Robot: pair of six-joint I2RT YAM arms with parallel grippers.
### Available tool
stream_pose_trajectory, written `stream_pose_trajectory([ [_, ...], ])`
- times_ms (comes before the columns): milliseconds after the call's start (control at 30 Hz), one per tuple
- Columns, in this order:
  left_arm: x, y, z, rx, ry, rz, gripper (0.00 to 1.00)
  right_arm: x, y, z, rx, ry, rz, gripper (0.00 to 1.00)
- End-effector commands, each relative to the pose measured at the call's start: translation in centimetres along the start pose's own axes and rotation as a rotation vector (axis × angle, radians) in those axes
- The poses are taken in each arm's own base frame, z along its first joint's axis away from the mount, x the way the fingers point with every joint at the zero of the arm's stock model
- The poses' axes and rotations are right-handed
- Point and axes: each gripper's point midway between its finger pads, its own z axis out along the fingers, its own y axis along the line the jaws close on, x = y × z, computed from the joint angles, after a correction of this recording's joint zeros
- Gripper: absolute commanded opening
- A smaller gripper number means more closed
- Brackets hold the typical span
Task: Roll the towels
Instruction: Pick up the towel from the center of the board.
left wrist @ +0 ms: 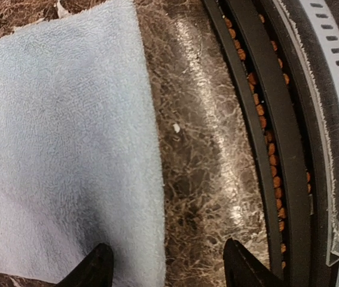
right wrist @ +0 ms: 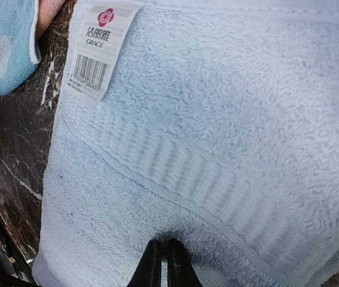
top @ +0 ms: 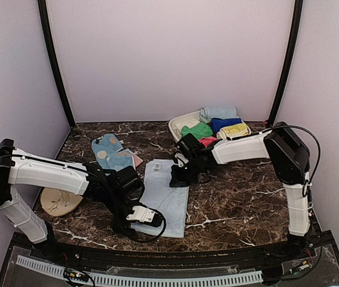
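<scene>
My left gripper (left wrist: 168, 268) has its fingers spread astride the near hem of the pale blue towel (top: 168, 194), which lies flat mid-table. My right gripper (right wrist: 162, 263) has its fingers pressed together, tips down on the far end near the label (right wrist: 100, 45) — I see no cloth between them. To start the roll well, I judge the hem should be taken squarely and turned evenly on the slick-looking marble table (top: 241, 203) — the spotted towel (top: 110, 152), plate (top: 58, 202) and tray of rolled towels (top: 178, 124) crowd the left and far sides.
</scene>
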Motion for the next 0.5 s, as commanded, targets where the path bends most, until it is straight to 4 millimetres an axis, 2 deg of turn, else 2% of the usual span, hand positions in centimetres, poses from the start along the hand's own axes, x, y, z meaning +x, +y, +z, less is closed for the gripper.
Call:
stream_pose_trajectory([
  [0, 1.0, 1.4, 1.0, -0.077, 0.036, 0.002, 0.63, 0.1, -1.4, 1.1, 0.036, -0.008, -0.005, 0.09],
  [167, 1.6, 2.1, 1.5, -0.121, 0.049, 0.007, 0.57, -0.4, -0.5, 0.0, 0.020, -0.034, -0.034, 0.15],
  [233, 1.5, 2.2, 1.5, -0.122, 0.049, 0.001, 0.55, -0.8, 0.4, -1.5, 0.014, -0.070, -0.070, 0.20],
  [300, 1.5, 2.3, 1.6, -0.123, 0.051, -0.008, 0.50, -1.0, 1.1, -3.4, 0.010, -0.122, -0.114, 0.28],
  [333, 1.5, 2.3, 1.6, -0.122, 0.053, -0.013, 0.46, -1.0, 1.2, -4.4, 0.014, -0.153, -0.135, 0.36],
  [400, 1.6, 2.4, 1.6, -0.124, 0.057, -0.023, 0.37, -0.8, 1.0, -6.4, 0.039, -0.214, -0.168, 0.50],
  [467, 1.6, 2.6, 1.6, -0.125, 0.058, -0.037, 0.34, -0.1, 0.7, -8.4, 0.055, -0.282, -0.204, 0.57],
])
